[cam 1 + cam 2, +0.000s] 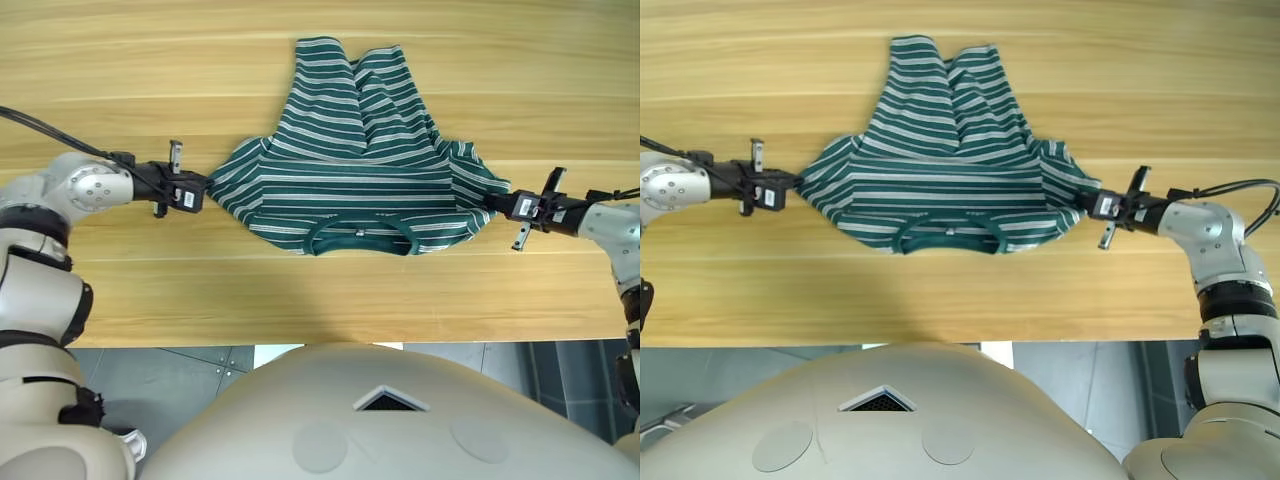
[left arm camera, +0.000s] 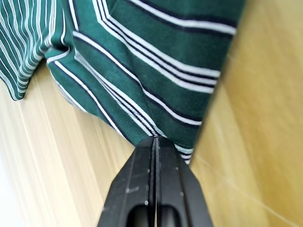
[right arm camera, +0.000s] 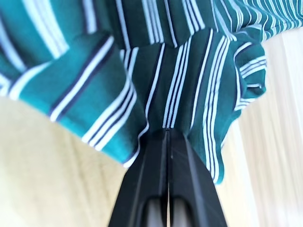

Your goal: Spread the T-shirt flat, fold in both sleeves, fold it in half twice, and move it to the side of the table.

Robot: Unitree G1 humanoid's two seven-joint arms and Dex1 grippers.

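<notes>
A green T-shirt with white stripes lies on the wooden table, collar toward me and hem bunched at the far side. My left gripper is shut on the tip of the shirt's left sleeve; its black fingers pinch the sleeve hem. My right gripper is shut on the right sleeve; its fingers clamp the striped cloth. Both sleeves are drawn outward, the body still wrinkled.
Bare wood runs along the table's far side and on both sides of the shirt. The table's front edge lies close to me. A black cable trails behind my left arm.
</notes>
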